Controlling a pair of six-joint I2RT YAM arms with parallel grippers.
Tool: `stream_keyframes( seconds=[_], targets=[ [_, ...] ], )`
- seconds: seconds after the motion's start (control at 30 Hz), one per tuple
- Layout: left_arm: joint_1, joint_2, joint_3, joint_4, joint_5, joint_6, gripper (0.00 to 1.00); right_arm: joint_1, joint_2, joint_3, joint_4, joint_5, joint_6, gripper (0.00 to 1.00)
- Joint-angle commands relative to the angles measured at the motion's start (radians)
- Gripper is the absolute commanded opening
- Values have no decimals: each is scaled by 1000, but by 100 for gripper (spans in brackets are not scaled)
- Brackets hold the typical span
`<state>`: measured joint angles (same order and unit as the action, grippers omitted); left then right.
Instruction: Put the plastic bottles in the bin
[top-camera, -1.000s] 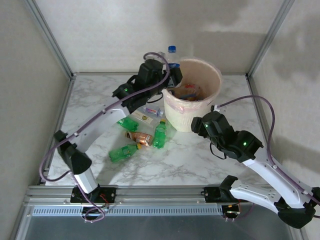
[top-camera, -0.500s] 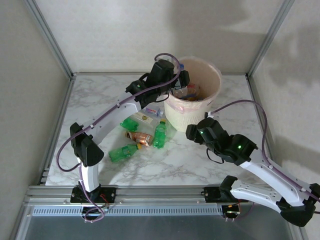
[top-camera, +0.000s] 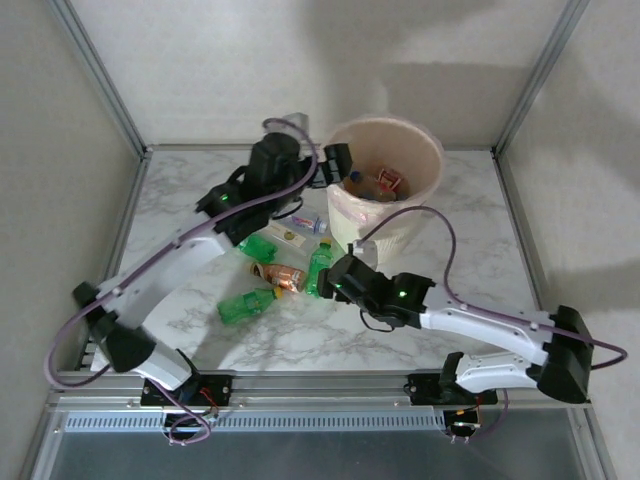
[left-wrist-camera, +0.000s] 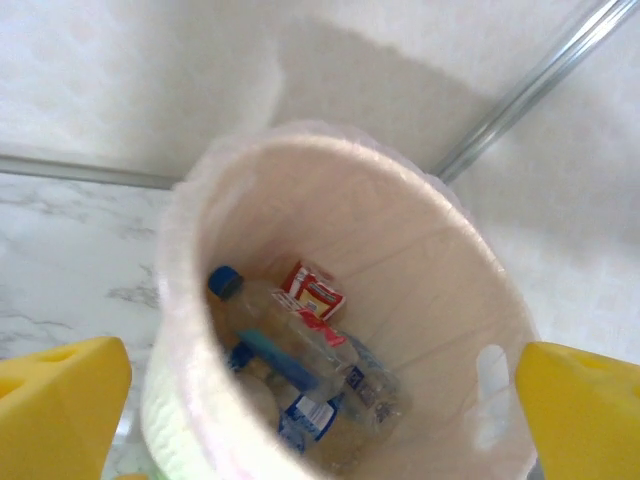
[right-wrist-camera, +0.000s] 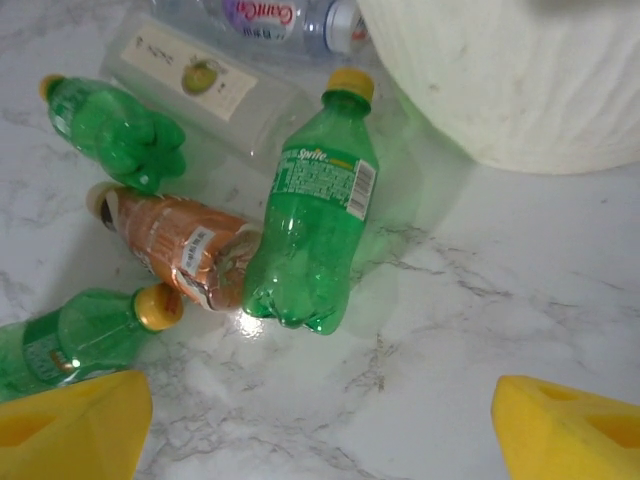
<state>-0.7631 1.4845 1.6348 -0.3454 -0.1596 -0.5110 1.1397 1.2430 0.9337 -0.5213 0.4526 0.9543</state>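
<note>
My left pincer (left-wrist-camera: 320, 400) hung spread wide and empty above the bin (left-wrist-camera: 400, 250). Its wrist view looked inside at a slant, where a clear blue-capped bottle (left-wrist-camera: 290, 350) lay among others on the bottom; the overhead view gave these as small coloured specks. My right pincer (right-wrist-camera: 320, 425), also spread and grasping nothing, hovered over the table (right-wrist-camera: 480, 300) beside the bin, above a green Sprite bottle (right-wrist-camera: 312, 240) touching a copper-orange bottle (right-wrist-camera: 180, 250).
</note>
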Motion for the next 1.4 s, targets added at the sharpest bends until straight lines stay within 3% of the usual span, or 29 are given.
stream_keyframes(
  seconds=[0.0, 0.23, 0.53, 0.8, 1.37],
  targets=[
    [23, -150, -141, 111, -74, 43, 100, 6, 73, 21, 51, 58, 45, 91],
    [115, -372, -414, 123, -98, -17, 100, -28, 242, 88, 58, 60, 56, 89],
    [203, -511, -643, 53, -57, -92, 98, -59, 366, 127, 121, 6, 23, 82],
    [214, -551, -733, 24, -43, -139, 97, -78, 444, 146, 108, -17, 36, 78],
    [222, -543, -749, 25, -12, -153, 95, -102, 531, 163, 150, -83, -11, 78]
  ],
)
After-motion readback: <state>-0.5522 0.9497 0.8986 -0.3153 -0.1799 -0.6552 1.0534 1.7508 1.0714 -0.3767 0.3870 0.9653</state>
